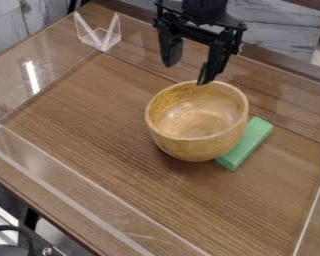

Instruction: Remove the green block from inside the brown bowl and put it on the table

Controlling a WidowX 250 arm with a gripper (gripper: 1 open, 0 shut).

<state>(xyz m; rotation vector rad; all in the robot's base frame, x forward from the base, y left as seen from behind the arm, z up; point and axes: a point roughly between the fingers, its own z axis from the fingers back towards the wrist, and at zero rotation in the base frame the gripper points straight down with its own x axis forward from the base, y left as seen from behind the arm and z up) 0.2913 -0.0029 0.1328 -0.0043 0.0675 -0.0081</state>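
Observation:
The brown bowl (196,120) stands on the table (96,140), right of centre, and its inside looks empty. The green block (246,145) lies flat on the tabletop against the bowl's right side, partly hidden behind the bowl's wall. My gripper (190,66) hangs above the bowl's far rim with its two dark fingers spread apart and pointing down. Nothing is held between them.
Clear glossy plastic walls (23,75) run round the table's edges. A folded clear plastic piece (99,32) stands at the back left corner. The wood-grain surface stretches left and in front of the bowl.

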